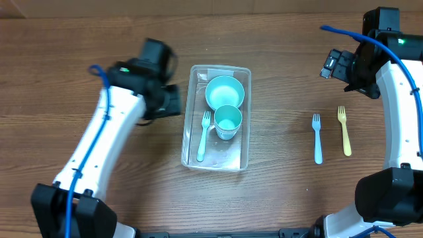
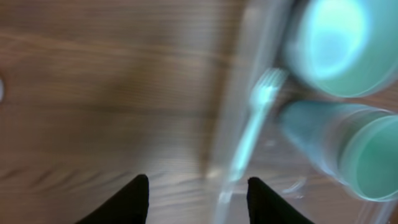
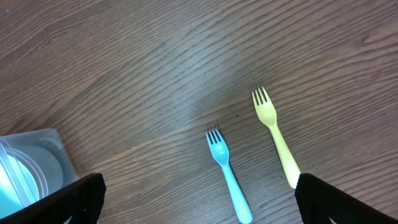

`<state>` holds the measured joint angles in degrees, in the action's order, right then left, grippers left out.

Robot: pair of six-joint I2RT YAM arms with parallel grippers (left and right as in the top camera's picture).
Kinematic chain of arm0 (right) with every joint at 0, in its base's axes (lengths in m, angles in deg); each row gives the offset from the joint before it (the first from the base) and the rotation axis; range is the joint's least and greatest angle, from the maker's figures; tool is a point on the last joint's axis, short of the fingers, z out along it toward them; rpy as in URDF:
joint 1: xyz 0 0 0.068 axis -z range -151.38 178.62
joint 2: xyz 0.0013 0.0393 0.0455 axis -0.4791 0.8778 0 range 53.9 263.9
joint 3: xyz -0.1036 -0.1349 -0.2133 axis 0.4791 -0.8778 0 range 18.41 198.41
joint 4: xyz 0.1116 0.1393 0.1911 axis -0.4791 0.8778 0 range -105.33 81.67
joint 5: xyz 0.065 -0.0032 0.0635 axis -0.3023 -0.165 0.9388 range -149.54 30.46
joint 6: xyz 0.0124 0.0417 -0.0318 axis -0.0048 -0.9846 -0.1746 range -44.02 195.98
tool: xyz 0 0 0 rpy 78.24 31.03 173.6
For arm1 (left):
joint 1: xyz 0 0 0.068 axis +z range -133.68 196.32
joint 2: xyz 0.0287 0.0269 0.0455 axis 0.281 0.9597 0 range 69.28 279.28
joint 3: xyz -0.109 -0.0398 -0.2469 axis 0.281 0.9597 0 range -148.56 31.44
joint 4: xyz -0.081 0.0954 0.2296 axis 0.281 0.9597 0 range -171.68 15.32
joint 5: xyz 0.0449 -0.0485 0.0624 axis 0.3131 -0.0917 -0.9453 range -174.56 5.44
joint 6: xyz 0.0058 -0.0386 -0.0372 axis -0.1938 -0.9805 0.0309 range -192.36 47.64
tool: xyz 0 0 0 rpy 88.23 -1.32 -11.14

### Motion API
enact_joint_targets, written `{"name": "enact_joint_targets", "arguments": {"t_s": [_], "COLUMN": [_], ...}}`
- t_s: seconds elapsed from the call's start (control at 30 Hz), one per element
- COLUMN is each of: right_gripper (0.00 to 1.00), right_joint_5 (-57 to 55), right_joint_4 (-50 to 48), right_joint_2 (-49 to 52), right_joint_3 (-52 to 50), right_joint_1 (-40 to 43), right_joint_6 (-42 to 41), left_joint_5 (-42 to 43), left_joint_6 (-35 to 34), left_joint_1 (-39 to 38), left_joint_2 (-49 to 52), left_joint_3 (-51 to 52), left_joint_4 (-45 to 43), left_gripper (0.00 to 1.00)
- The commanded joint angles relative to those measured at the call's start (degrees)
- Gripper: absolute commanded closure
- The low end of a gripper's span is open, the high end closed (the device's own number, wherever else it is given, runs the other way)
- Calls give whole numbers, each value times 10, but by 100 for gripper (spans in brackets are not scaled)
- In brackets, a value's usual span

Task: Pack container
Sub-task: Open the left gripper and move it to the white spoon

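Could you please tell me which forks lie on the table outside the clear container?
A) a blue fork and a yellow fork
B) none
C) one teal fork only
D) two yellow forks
A: the blue fork and the yellow fork lie side by side on the table, well apart from the container.

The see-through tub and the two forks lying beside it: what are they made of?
The container looks like clear plastic, glossy: the brown table shows through its floor and its rim catches light. The blue fork and the yellow fork look like moulded plastic with a satin finish: solid pastel colour, thick rounded tines, no metallic shine. The exact plastic cannot be told.
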<state>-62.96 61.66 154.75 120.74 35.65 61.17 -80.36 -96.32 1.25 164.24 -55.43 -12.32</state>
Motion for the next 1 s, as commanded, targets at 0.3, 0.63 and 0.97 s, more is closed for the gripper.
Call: {"name": "enact_joint_targets", "arguments": {"t_s": [0.3,0.63,0.97], "right_gripper": [0,0,0], "right_joint_5": [-4,-4,-4], "right_joint_4": [-3,-3,-3], "right_joint_2": [-13,-13,-13], "right_joint_3": [12,12,12], "right_joint_1": [0,0,0], "right_joint_6": [-2,-2,-2], "left_joint_5": [-116,-192,-177], "left_joint_6": [184,390,443], "left_joint_1": [177,177,266], "left_joint_2": [0,0,0], "left_joint_3": [37,201,200], "left_joint_4": [92,-64,-99], "left_gripper": [35,25,20]}}
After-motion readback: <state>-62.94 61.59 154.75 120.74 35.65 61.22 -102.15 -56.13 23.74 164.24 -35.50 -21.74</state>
